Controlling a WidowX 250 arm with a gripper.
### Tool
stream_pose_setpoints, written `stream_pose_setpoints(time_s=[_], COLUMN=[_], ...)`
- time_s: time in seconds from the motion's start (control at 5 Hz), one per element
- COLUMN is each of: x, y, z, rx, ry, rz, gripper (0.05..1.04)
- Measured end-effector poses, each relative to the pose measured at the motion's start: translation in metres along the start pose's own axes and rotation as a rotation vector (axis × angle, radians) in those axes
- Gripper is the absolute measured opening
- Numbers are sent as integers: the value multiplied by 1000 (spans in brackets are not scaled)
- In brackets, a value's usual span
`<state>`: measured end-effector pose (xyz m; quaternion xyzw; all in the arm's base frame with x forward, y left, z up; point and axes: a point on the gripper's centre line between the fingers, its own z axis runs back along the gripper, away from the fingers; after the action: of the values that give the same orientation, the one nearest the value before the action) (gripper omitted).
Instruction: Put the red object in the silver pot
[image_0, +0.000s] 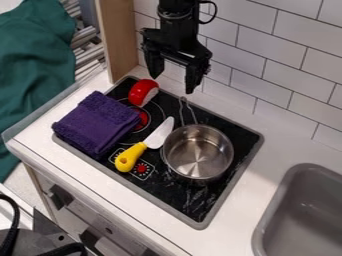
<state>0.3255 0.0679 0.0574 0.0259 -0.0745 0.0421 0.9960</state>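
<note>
Black two-finger end effector noted spread, empty, near curved red object, presumably for grasping; round silver metal pot upright, mouth uncovered for receipt.

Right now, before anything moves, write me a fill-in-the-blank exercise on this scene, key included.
The red object lies ____ the silver pot, not inside it. The toy knife has a ____ handle. The folded towel is ____ in color. The gripper hangs with its jaws ____, not shut.

Missing words: outside; yellow; purple; open.
</note>
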Motion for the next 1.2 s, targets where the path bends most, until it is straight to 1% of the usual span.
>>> stream_pose_setpoints(time_s=[0.2,0.4,0.6,0.8,1.0,1.2], x=[-6,-4,0,4,13,19], y=[-2,11,44,67,83,83], z=[-11,-20,-33,-51,-73,-94], rx=[-8,-23,3,9,-9,-43], ry=[36,52,43,33,31,47], rz=[-3,7,38,54,41,43], gripper=[1007,1007,1007,1007,1007,1007])
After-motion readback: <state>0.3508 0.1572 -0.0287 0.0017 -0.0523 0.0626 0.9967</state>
